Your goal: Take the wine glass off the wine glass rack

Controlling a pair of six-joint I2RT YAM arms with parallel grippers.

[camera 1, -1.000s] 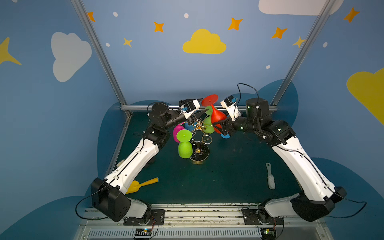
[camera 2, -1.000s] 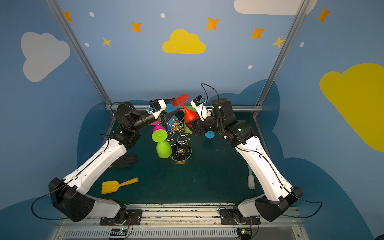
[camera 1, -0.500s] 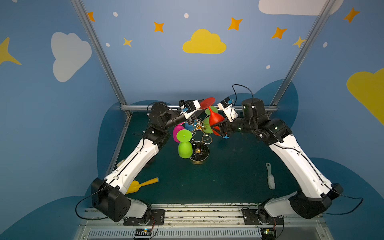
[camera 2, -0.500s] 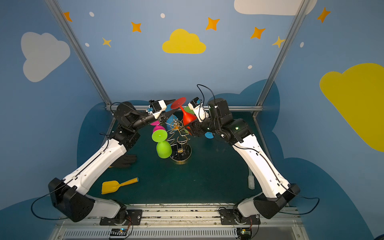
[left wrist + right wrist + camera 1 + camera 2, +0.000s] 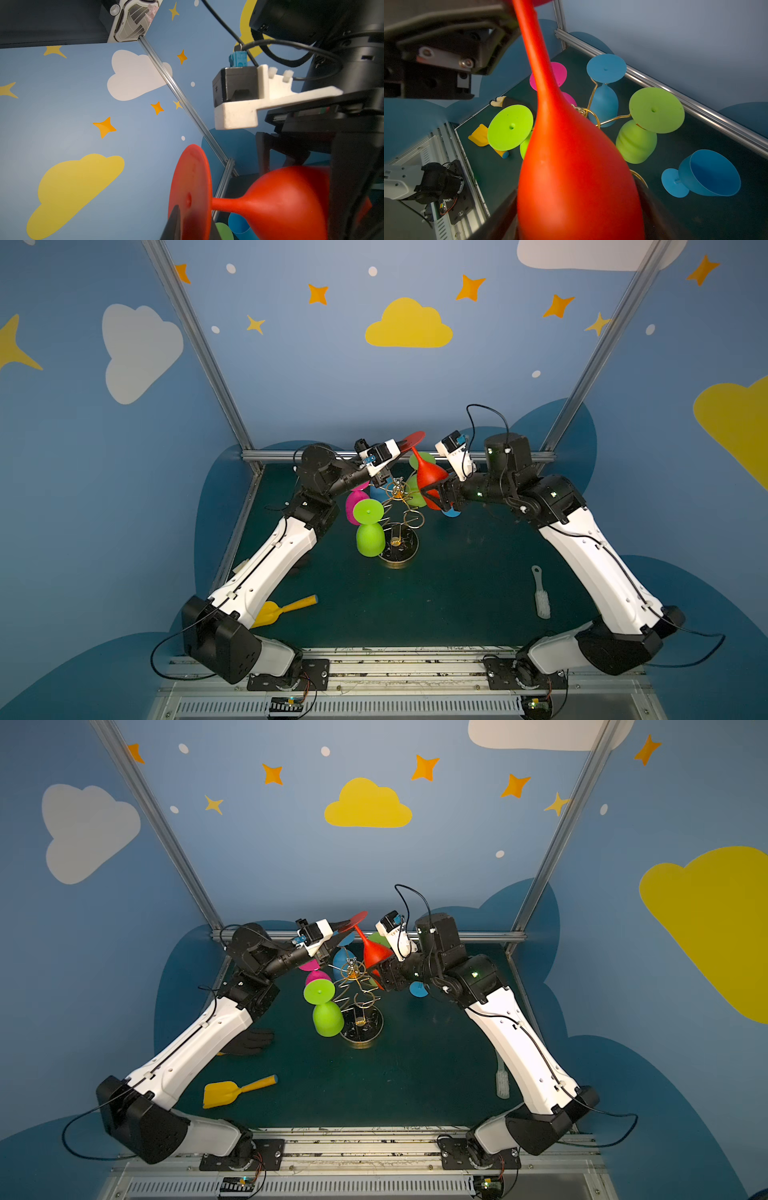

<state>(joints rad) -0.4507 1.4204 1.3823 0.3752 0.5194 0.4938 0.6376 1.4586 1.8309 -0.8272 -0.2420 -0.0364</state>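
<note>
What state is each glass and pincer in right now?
Red wine glass: foot up, held by both pincers.
Right pincer: shut around its bowl.
Left pincer: shut on its foot.
Wine glass rack: upright, holding four glasses.
Green glass, second green glass, pink glass, blue glass: hanging upside down.
Loose blue glass: lying sideways on the table.

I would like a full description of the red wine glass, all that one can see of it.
The red wine glass looks like matte plastic or silicone: a flat round foot, a thin stem and a rounded bowl. It is upside down and tilted, foot uppermost, in the air above the gold rack, apparently free of its loops. The right pincer clasps the bowl; the left pincer pinches the foot's rim.
</note>
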